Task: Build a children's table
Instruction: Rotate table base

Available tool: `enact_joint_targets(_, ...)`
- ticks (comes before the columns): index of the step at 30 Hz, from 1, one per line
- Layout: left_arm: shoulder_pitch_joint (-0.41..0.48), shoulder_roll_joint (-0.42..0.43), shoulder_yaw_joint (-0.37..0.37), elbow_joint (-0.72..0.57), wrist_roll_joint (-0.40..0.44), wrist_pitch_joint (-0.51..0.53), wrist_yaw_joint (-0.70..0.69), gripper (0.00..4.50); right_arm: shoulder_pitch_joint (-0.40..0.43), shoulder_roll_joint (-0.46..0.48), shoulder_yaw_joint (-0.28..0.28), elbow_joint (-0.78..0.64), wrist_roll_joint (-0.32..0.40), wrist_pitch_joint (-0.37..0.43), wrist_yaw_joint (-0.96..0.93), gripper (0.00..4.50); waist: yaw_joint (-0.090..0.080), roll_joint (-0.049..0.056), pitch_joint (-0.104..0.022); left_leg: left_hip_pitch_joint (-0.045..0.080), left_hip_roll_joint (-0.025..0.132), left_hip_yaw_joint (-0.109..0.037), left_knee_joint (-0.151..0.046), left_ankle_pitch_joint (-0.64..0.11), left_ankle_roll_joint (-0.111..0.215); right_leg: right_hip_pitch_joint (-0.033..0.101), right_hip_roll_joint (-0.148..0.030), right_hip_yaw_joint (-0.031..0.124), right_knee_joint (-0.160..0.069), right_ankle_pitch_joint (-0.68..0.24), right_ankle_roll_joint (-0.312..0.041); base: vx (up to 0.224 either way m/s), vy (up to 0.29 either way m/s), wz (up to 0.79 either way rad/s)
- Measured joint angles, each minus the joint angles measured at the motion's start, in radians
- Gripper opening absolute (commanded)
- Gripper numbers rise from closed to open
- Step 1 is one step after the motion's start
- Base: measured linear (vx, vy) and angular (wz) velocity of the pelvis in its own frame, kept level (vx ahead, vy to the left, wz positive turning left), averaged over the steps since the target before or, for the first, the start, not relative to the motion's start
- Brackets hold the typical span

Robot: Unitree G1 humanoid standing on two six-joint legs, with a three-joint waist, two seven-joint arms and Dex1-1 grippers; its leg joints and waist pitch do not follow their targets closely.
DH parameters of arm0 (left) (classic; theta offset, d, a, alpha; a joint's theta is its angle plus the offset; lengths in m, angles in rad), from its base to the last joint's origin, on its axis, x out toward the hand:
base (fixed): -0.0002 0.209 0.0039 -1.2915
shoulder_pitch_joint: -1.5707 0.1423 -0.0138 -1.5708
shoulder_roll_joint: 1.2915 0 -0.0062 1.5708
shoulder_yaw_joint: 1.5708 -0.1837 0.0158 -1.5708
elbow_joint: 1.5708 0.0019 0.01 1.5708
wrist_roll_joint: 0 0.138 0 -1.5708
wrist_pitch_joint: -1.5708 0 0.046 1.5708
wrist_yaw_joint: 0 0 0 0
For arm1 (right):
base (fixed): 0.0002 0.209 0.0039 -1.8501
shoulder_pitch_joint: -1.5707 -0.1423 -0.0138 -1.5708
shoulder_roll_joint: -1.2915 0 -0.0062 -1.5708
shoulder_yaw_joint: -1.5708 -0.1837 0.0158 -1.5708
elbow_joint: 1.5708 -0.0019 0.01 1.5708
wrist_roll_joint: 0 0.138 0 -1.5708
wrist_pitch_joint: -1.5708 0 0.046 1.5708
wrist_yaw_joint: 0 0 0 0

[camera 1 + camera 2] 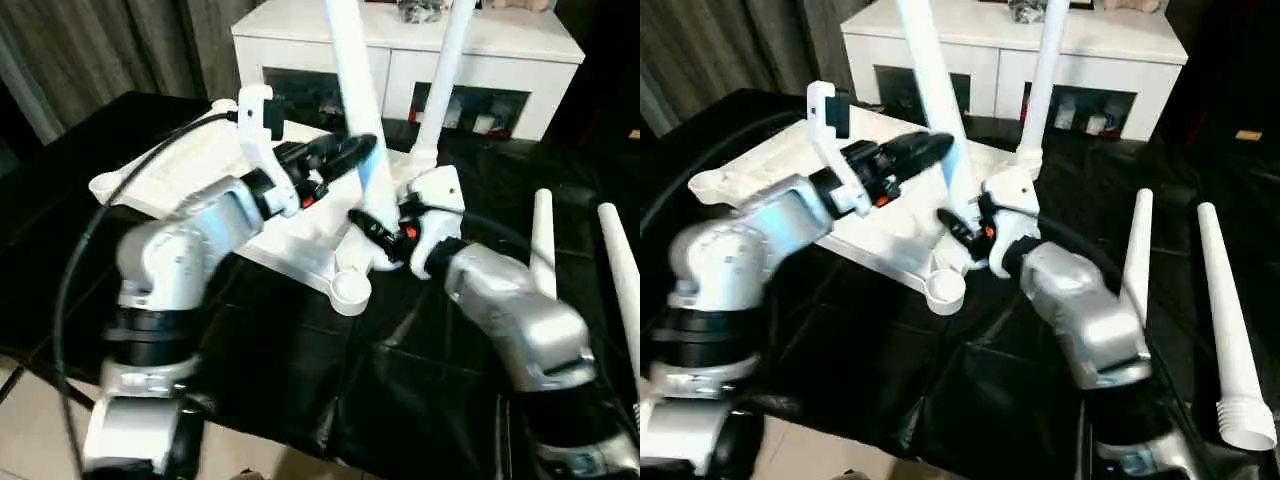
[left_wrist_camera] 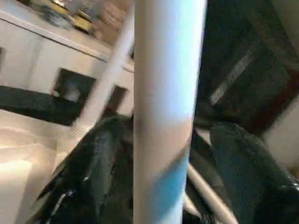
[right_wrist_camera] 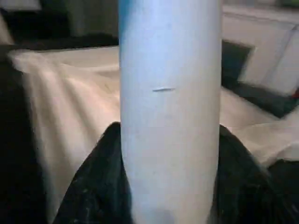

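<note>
White plastic forms the tabletop [image 1: 790, 165], which is laid upside down on a black cloth [image 1: 940, 390] with its round corner sockets facing up. One tapered leg is already stood in it: a far leg [image 1: 1043, 75] beyond both grippers; a near leg [image 1: 930, 90] is held above the tabletop between them, its long axis rising nearly upright with a slight lean, wide end down.

This near leg is flanked by both grippers. The left gripper [image 1: 360, 152] is set about its middle, fingers parted with the tube between them and a gap seen on one side in the left wrist view, so no firm hold is judged. The right gripper [image 1: 958, 228] is closed low on the leg, a finger pressed on either side.

The tube is judged light, stiff, hollow and smooth, so likely slippery; a hold low near the wide end would probably steady it best.

Two spare legs [image 1: 1230, 310] are lying on the cloth beyond the right arm, narrow ends pointing away. A white cabinet [image 1: 1020, 60] stands behind.
</note>
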Motion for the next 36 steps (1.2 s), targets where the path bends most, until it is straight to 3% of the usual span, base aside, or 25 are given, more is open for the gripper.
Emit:
enact_joint_targets(2, 0.001, -0.048, 0.007, 0.015, 0.003, -0.024, 0.047, 3.71, -0.001, 0.007, 0.052, 0.014, -0.066, -0.037, -0.037, 1.93, 0.0, -0.002, 0.001, 0.0, 0.0, 0.0, 0.0, 0.0, 0.0, 0.0, 0.0, -0.001, 0.0, 0.0, 0.0, 0.0, 0.0, 0.0)
enact_joint_targets(6, 0.001, -0.08, 0.019, 0.024, 0.002, -0.026, 0.106, 3.85, -0.001, 0.022, 0.083, 0.032, -0.138, -0.079, -0.086, 1.93, -0.003, -0.002, 0.002, 0.0, 0.0, 0.0, 0.0, 0.0, 0.0, 0.0, 0.0, 0.0, 0.0, -0.003, 0.005, 0.0, 0.0, 0.0)
enact_joint_targets(8, 0.001, -0.098, 0.035, 0.033, 0.002, -0.024, 0.143, 3.54, -0.001, 0.028, 0.087, 0.043, -0.178, -0.108, -0.113, 1.93, -0.003, -0.002, 0.002, 0.0, 0.0, 0.0, 0.0, 0.0, 0.0, 0.0, 0.0, 0.0, 0.0, -0.003, 0.005, 0.0, 0.0, 0.0)
enact_joint_targets(12, 0.0, -0.113, 0.066, 0.042, -0.001, -0.023, 0.186, 3.37, -0.001, 0.034, 0.09, 0.067, -0.209, -0.142, -0.123, 1.93, -0.004, -0.002, 0.002, 0.0, 0.0, 0.0, 0.0, 0.0, 0.0, 0.0, 0.0, 0.0, 0.0, -0.003, 0.005, 0.0, 0.0, 0.0)
enact_joint_targets(24, 0.0, -0.116, 0.078, 0.046, -0.014, -0.033, 0.211, 2.22, -0.001, 0.065, 0.092, 0.107, -0.246, -0.182, -0.126, 1.92, -0.005, -0.002, 0.002, 0.0, 0.0, 0.0, 0.0, 0.0, 0.0, 0.0, 0.0, 0.0, 0.0, 0.0, 0.0, 0.0, 0.0, 0.0)
enact_joint_targets(27, -0.001, -0.109, 0.078, 0.045, -0.018, -0.032, 0.203, 2.06, -0.001, 0.074, 0.081, 0.111, -0.24, -0.195, -0.111, 1.92, -0.006, -0.002, 0.002, 0.0, 0.0, 0.0, 0.0, 0.0, 0.0, 0.0, 0.0, 0.0, 0.0, 0.0, 0.0, 0.0, 0.0, 0.0)
enact_joint_targets(28, -0.002, -0.107, 0.077, 0.045, -0.018, -0.031, 0.202, 1.97, -0.001, 0.077, 0.075, 0.111, -0.233, -0.198, -0.1, 2.48, -0.006, -0.002, 0.002, 0.0, 0.0, 0.0, 0.0, 0.0, 0.0, 0.0, 0.0, 0.0, 0.0, 0.0, 0.0, 0.0, 0.0, 0.0)
enact_joint_targets(29, -0.002, -0.105, 0.076, 0.044, -0.018, -0.028, 0.201, 1.97, -0.001, 0.08, 0.068, 0.111, -0.223, -0.199, -0.087, 2.48, -0.006, -0.002, 0.002, 0.0, 0.0, 0.0, 0.0, 0.0, 0.0, 0.0, 0.0, 0.0, 0.0, 0.0, 0.0, 0.0, 0.0, 0.0)
enact_joint_targets(32, -0.007, -0.08, 0.099, 0.043, -0.035, -0.02, 0.193, 1.94, 0.007, 0.114, 0.003, 0.085, -0.094, -0.201, -0.011, 2.62, -0.009, -0.003, 0.002, 0.0, 0.001, 0.0, 0.0, 0.0, 0.001, -0.001, 0.001, 0.0, 0.0, 0.0, 0.0, 0.0, 0.0, 0.0)
enact_joint_targets(36, -0.011, -0.053, 0.098, 0.036, -0.048, 0.008, 0.175, 1.87, 0.007, 0.093, -0.057, 0.016, 0.055, -0.115, 0.109, 3.0, -0.007, -0.003, 0.002, 0.001, 0.0, 0.0, 0.001, 0.0, 0.001, 0.0, 0.0, 0.0, 0.0, 0.0, -0.001, 0.0, 0.0, 0.0)
